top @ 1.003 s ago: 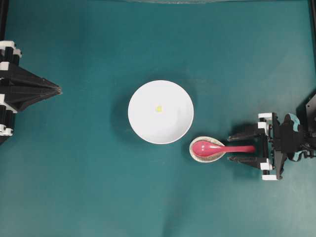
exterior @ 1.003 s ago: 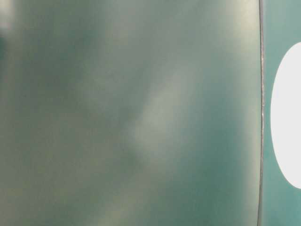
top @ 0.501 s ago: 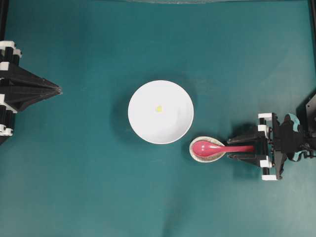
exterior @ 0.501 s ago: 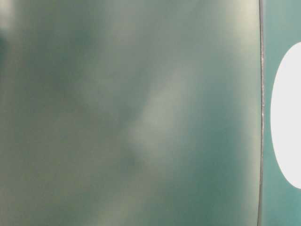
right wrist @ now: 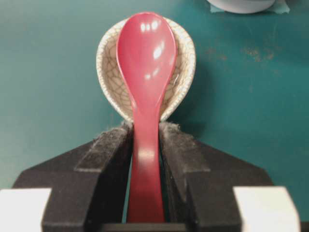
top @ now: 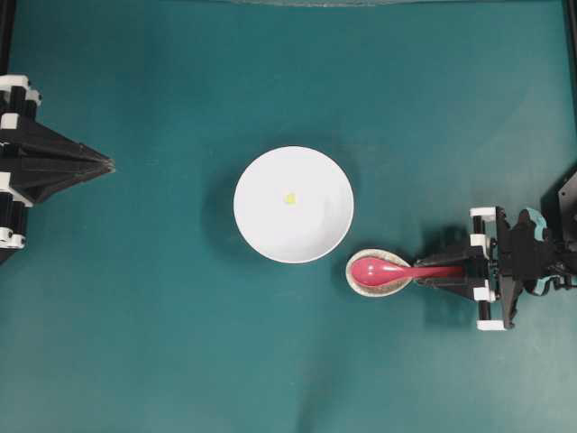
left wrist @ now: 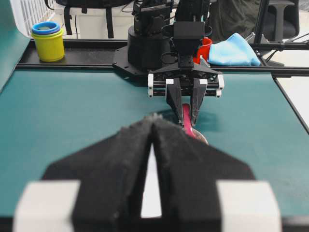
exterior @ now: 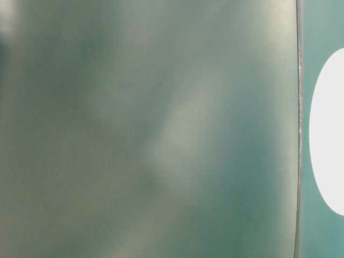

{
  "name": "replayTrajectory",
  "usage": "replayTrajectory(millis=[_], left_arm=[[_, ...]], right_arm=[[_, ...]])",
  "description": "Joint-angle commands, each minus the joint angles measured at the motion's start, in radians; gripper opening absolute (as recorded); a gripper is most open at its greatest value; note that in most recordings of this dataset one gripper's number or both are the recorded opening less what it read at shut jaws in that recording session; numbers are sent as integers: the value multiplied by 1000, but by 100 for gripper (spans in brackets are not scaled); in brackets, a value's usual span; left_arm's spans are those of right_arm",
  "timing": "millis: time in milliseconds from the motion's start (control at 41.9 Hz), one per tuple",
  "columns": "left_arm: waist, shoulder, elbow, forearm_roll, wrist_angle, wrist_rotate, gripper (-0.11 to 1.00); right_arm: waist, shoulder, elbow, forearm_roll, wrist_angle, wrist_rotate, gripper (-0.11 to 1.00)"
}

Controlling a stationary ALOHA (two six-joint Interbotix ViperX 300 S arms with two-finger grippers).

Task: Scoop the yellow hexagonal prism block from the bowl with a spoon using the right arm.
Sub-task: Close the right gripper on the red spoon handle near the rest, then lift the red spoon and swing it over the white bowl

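overhead view: right gripper (top: 439, 271) sits at the right side of the table, fingers pointing left along the spoon (top: 397, 270) handle. spoon's long axis runs left-right, in line with the jaws; its head lies in the small speckled spoon rest (top: 359, 281), handle end between the fingers. jaws look drawn in against the handle from both sides. bowl (top: 261, 230) is up and to the left of the spoon head, just beside the rest, not touching it as far as i can tell. yellow hexagonal prism block (top: 289, 198) lies near the bowl's middle. left gripper (top: 105, 164) is parked far left, well apart from everything, tips together.

table-level view: mostly a blurred grey-green surface; only a white arc of the bowl at the right edge. nothing useful for the grasp.

left wrist view: left gripper's black fingers meet in the foreground, holding nothing. opposite, the right gripper stands over the red handle, one finger each side.

right wrist view: both pads (right wrist: 108, 150) press the handle flanks; handle runs straight up the centreline to the head in the rest. grip looks seated.

judgement: right arm is nearer; next move is lift, then carry up-left to the bowl.
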Motion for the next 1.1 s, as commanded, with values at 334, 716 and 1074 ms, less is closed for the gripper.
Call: replayTrajectory(millis=[334, 716, 1074], left_arm=[[2, 8, -28, 2, -5, -2, 6], [2, 8, -26, 2, 0, -2, 6], [2, 3, -29, 2, 3, -2, 6]], right_arm=[[5, -60, -2, 3, -3, 15, 25], [3, -195, 12, 3, 44, -3, 25], [-54, -356, 3, 3, 181, -78, 25]])
